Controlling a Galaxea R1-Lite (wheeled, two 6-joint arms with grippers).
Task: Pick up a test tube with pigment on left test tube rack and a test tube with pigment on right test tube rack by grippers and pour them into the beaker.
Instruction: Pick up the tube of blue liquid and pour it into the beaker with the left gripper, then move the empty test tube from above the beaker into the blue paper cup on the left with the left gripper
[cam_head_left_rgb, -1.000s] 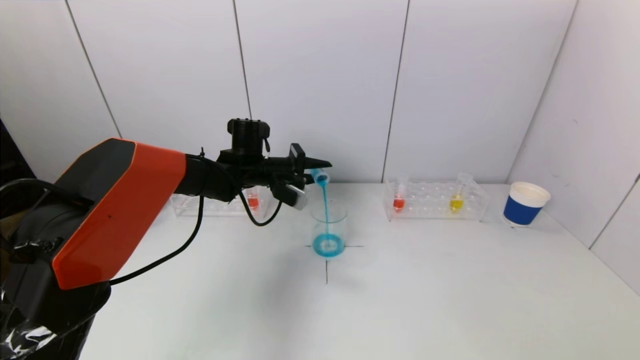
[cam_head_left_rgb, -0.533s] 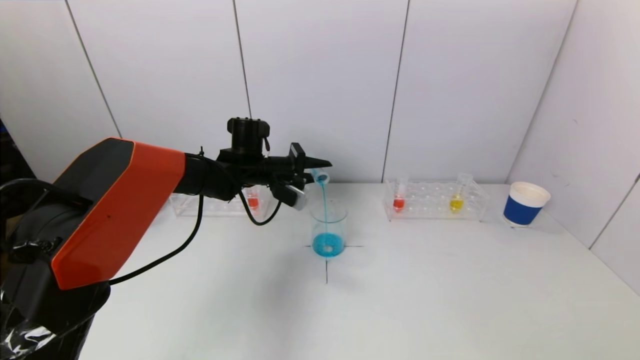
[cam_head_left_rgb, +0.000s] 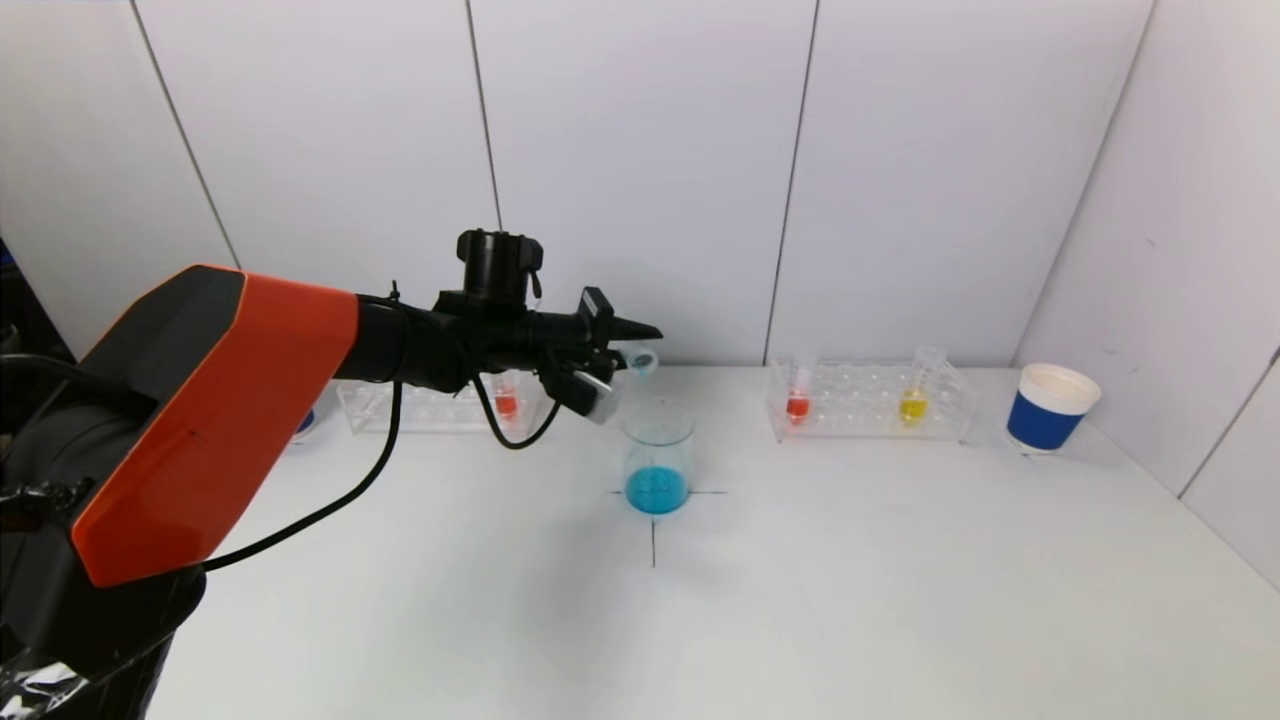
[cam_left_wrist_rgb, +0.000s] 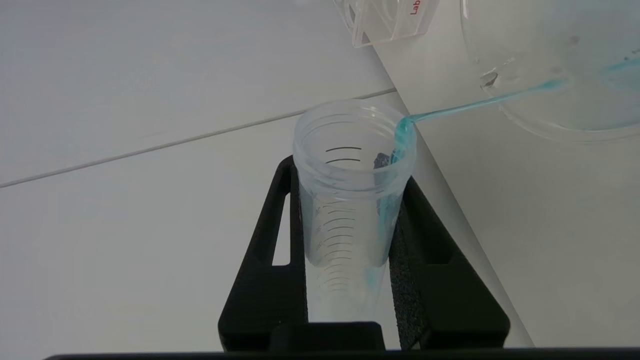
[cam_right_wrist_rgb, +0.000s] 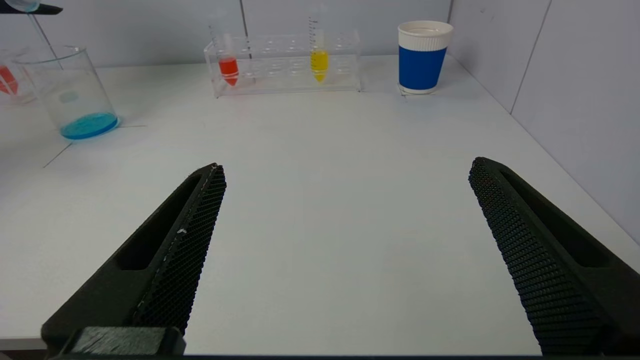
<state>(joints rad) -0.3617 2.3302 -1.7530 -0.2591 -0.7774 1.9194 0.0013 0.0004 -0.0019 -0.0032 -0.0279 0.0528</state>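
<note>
Left gripper (cam_left_wrist_rgb: 350, 250): clamped mid-barrel on a light, slick plastic tube (cam_left_wrist_rgb: 350, 200), tipped over the beaker (cam_head_left_rgb: 657, 455) at table centre. Right gripper (cam_right_wrist_rgb: 345, 260): jaws wide, empty, near the front edge.

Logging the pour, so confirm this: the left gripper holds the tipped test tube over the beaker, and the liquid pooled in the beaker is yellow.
Wrong colour. The left gripper does hold the tipped test tube over the beaker, but the pooled liquid is blue, as the head view shows.
</note>
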